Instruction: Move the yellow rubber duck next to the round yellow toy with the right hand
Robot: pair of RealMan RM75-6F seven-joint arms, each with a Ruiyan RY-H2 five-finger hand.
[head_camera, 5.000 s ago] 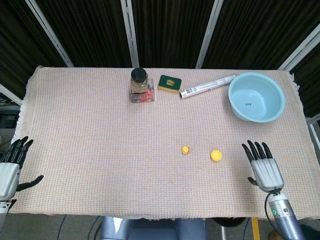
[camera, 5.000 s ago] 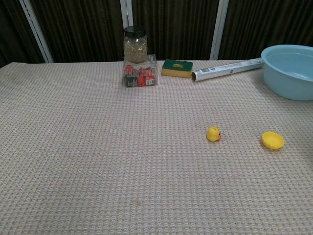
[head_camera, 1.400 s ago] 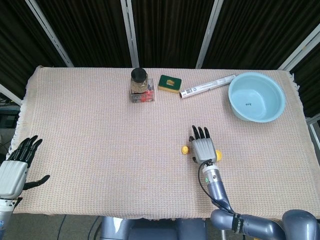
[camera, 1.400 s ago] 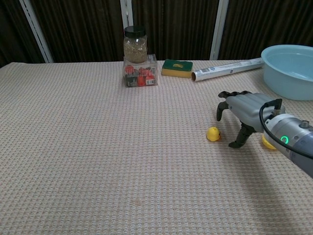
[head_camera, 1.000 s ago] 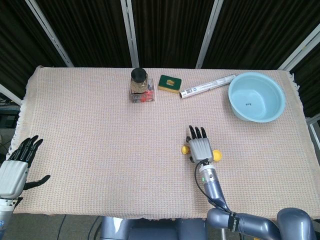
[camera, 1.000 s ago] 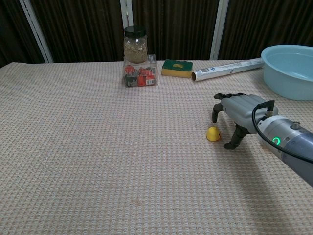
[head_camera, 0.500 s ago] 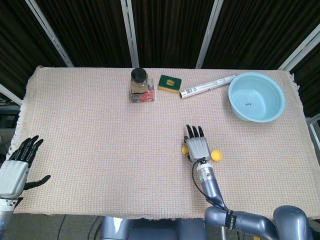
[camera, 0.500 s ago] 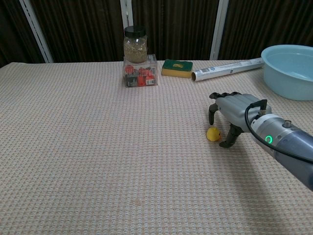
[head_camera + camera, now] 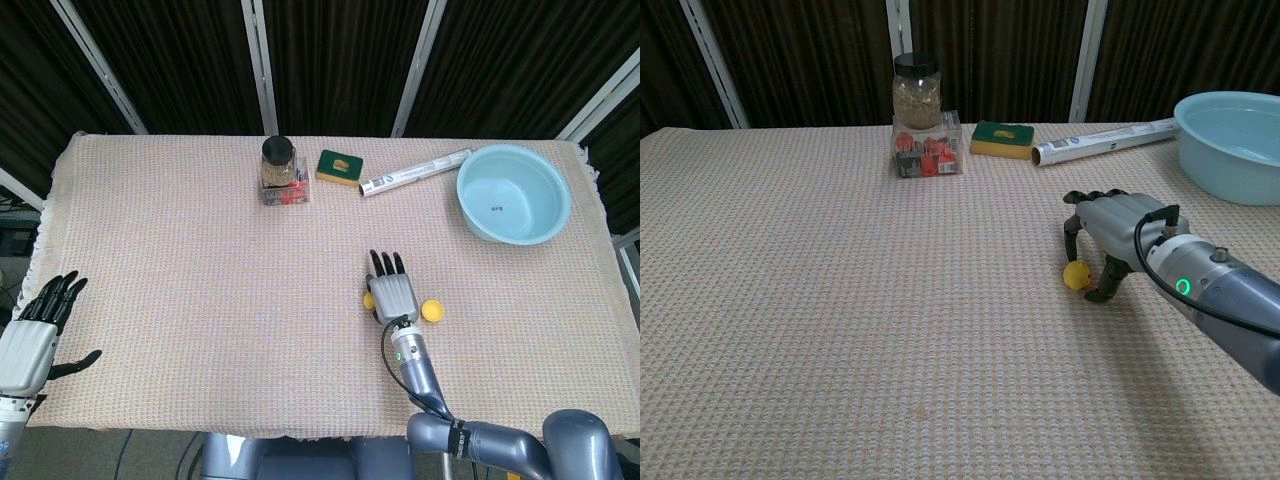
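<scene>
1. The right hand (image 9: 1108, 232) is arching over the duck (image 9: 1075, 275), fingers spread and curled down around it, not plainly gripping.
2. The duck is sitting on the table (image 9: 180, 260), near the round toy (image 9: 432, 311).
3. The left hand (image 9: 30, 340) is hanging spread, holding nothing.

**Counter under a woven cloth**

A pinkish-beige woven cloth (image 9: 180, 250) covers the counter. Along its far edge stand a clear plastic box of red pieces (image 9: 284, 190) topped by a dark-lidded glass jar (image 9: 279, 160), a green-and-yellow sponge (image 9: 340, 166), a silver foil roll (image 9: 415, 171) and a light blue plastic basin (image 9: 513, 193). Nearer lie a small yellow rubber duck (image 9: 1075, 275) and a round yellow toy (image 9: 432, 311).
</scene>
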